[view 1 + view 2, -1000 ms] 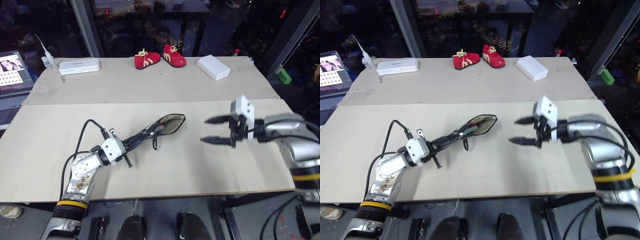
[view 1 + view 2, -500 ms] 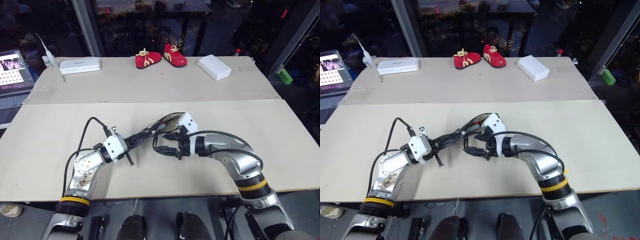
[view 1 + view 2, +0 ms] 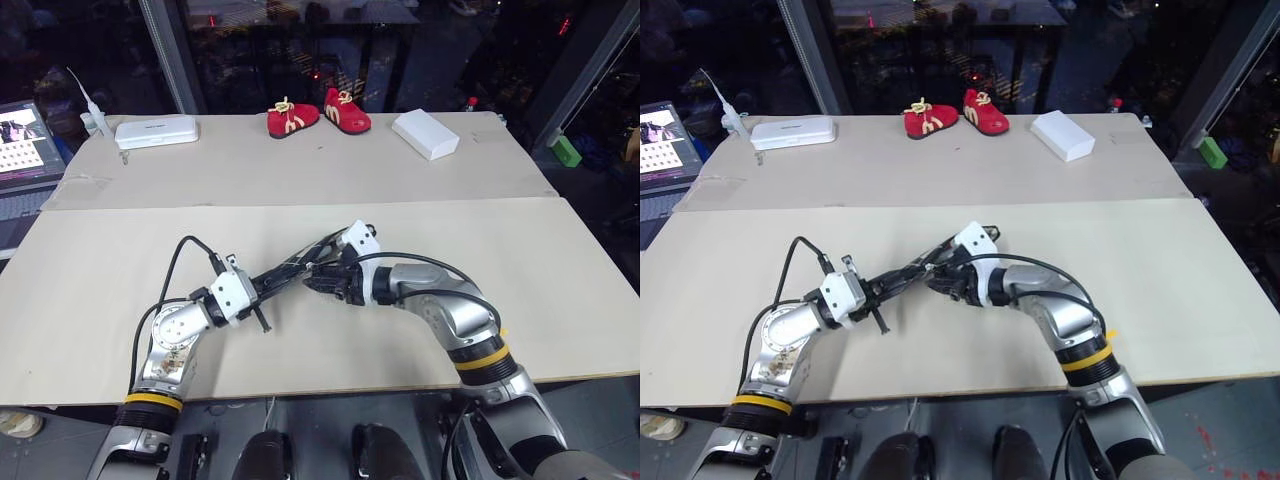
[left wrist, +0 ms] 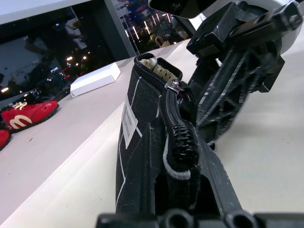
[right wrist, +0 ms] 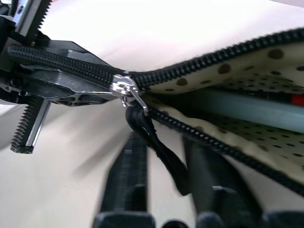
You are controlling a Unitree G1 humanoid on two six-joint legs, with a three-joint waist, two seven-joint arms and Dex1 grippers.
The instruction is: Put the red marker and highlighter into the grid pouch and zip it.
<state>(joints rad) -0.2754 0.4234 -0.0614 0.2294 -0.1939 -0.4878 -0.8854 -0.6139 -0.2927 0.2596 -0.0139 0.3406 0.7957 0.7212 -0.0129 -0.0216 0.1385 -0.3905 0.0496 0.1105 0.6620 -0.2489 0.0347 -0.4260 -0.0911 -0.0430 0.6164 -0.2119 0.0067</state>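
The grid pouch (image 4: 142, 137) stands on edge, clamped at its zipped end between the tight jaws of the left gripper (image 4: 183, 190). The right gripper (image 5: 164, 187) has its narrow jaws either side of the black zipper pull (image 5: 154, 145), just below the half-open mouth.

Left gripper (image 3: 268, 285) gripped grid pouch (image 3: 300, 265) end above table (image 3: 90, 270); right gripper (image 3: 318, 283) sat at its zipper pull.

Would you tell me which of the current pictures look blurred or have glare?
Right wrist view: its own black fingers are smeared, while the zipper slider is fairly sharp. Left wrist view: the grid pouch is crisp, and lights reflect in the dark window. Eye views: evenly lit, dim background.
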